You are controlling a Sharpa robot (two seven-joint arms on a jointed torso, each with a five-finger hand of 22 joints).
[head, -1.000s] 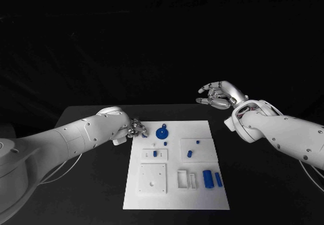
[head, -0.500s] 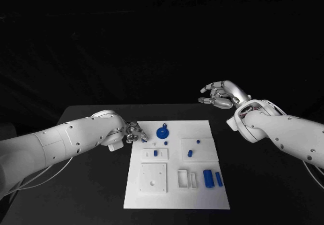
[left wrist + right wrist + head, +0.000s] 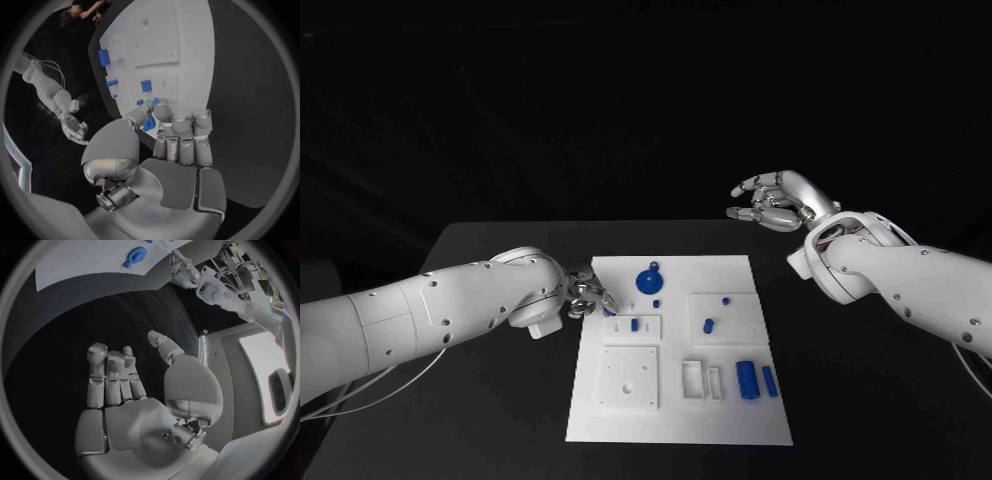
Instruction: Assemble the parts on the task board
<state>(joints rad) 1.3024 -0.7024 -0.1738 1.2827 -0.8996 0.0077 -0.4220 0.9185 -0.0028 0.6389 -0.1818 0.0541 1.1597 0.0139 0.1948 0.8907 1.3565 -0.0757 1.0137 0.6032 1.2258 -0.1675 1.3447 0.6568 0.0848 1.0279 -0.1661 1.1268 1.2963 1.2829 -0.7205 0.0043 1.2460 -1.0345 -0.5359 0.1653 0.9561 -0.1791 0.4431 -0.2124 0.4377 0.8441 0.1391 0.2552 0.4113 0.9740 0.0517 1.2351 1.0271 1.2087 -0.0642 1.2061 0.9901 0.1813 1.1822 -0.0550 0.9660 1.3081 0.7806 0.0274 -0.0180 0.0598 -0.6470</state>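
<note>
A small blue plastic part (image 3: 149, 122) is pinched in the silver left hand (image 3: 584, 299) at the white task board's (image 3: 733, 420) nine o'clock edge. Insertion appears under way; alignment over a socket is needed next. Its long axis cannot be told. The silver right hand (image 3: 773, 200) hovers open, fingers spread, empty.

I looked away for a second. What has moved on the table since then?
The left hand, pinching a small blue part, has travelled along the task board's left edge toward the robot, now beside the small recessed block. The right hand stayed raised near the table's far edge, fingers apart, holding nothing. The blue parts on the board lie as before.
</note>
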